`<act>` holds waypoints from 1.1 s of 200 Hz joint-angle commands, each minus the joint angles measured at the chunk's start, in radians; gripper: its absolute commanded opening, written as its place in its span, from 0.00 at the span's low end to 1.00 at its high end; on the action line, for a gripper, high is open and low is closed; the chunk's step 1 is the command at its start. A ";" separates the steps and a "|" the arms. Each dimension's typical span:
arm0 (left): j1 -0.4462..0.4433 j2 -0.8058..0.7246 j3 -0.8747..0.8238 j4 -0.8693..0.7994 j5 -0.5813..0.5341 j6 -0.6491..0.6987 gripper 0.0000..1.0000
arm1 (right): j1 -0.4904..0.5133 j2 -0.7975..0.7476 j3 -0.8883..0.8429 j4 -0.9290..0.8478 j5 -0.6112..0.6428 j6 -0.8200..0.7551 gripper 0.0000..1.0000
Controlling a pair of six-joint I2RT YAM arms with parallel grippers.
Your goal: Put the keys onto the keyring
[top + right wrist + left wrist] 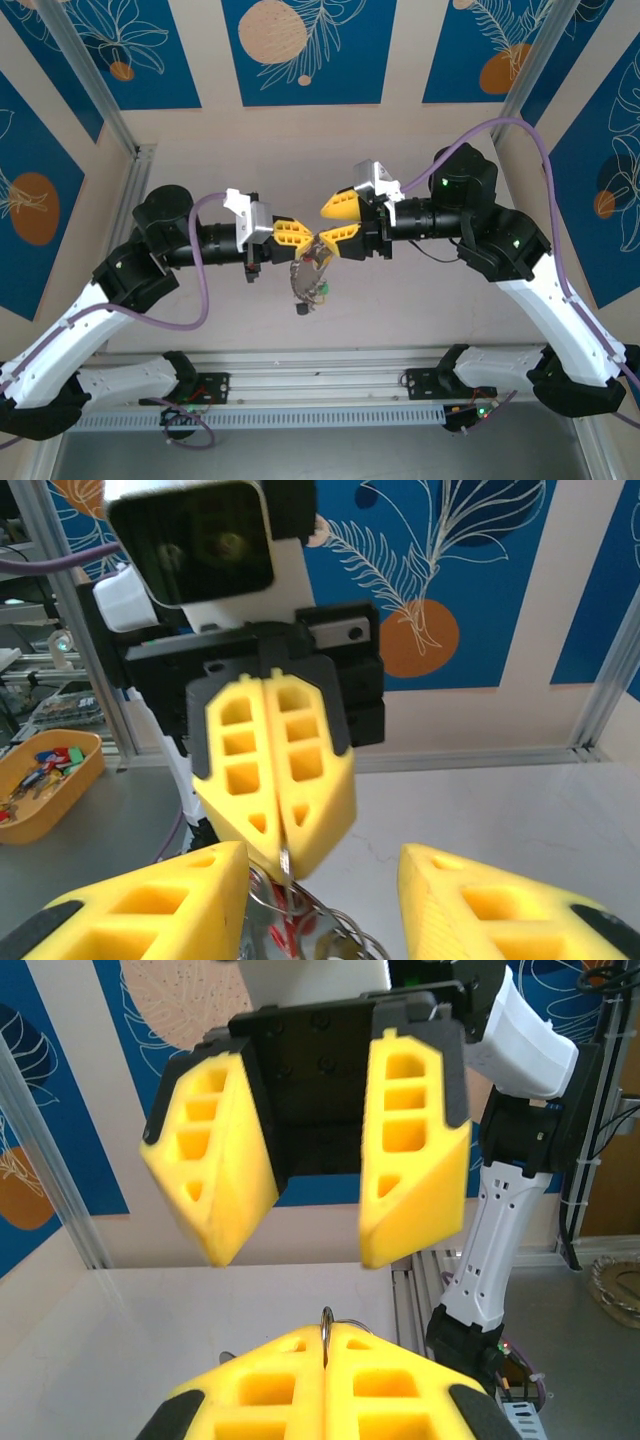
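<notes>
Left gripper (312,240), jaws pressed together, pinches the keyring (301,274), with keys (319,288) dangling at its six o'clock. The right gripper (322,225) faces it, jaws spread.

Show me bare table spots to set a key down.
Crowded: the centre, where left end effector and right end effector meet at the keyring. Free: the table strip between them and the back wall, and the strip between the hanging keys and the near rail.

The keyring (326,1316) is thin glossy metal, the left hand (326,1345) and right hand (300,1255) matt yellow plastic, the table (150,1330) smooth.
</notes>
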 commanded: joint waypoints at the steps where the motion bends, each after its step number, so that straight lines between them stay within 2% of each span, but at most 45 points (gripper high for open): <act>1: -0.007 -0.004 0.047 0.028 -0.013 0.018 0.00 | 0.008 0.004 0.031 0.004 -0.034 0.018 0.44; 38: -0.007 0.001 0.053 0.024 -0.013 0.021 0.00 | 0.011 0.038 0.040 -0.043 -0.041 0.009 0.43; 143: -0.007 0.002 0.063 0.026 -0.013 0.022 0.00 | 0.013 0.032 -0.002 -0.118 -0.041 0.001 0.34; 220: -0.006 0.003 0.063 0.035 -0.013 0.019 0.00 | 0.014 0.031 -0.022 -0.128 -0.030 -0.014 0.18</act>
